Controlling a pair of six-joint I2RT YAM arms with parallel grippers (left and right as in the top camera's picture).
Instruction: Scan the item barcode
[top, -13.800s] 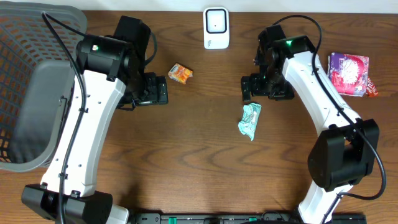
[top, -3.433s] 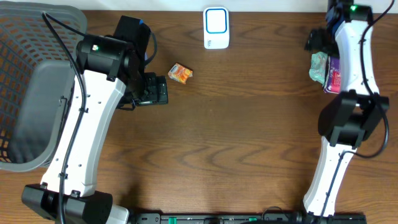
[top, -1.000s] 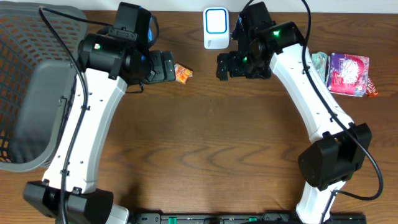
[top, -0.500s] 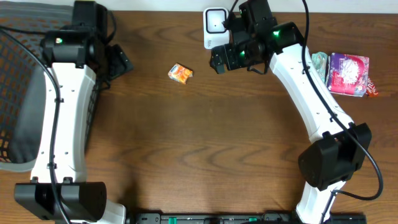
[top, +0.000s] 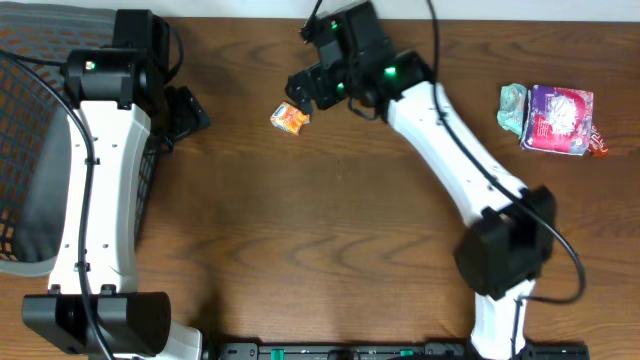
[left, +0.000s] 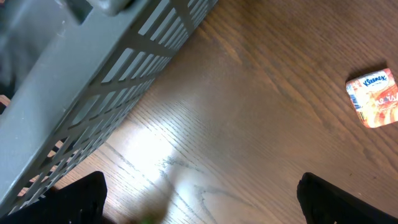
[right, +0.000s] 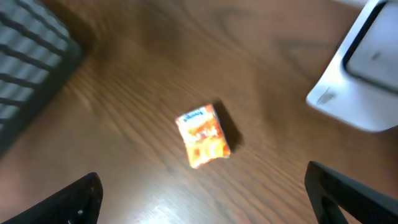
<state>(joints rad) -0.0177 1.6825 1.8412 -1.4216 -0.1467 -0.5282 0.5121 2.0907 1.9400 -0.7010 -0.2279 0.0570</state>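
While the right gripper (right: 202, 186) hovers over the table (right: 124, 162) with its fingers spread wide and nothing between them, the orange packet (right: 204, 135) lies flat on the wood just ahead of the fingertips, roughly centred between them. That's a promising line-up. The packet sits skewed to the fingers, though, so a small turn of the wrist looks wise before going down, to bring the jaws square across its narrower sides.

It's a thin, flat thing on bare wood, and that's the tricky part. The fingers will likely need to drop right to the surface on either side of it, or the packet may skate away as they close. A grip on the edges alone would be best, leaving both broad faces uncovered. No barcode shows on the upper face from here, so which side must be presented can't be told yet.

Over on the right finger's side and further ahead stands the white scanner (right: 367, 68), close enough for a short carry. Once lifted, the packet should probably be tilted face-on to the scanner window.

Meanwhile the left gripper (left: 202, 186) waits with its fingers wide apart and empty, close beside the grey basket (left: 93, 81), with the packet far off to its right.
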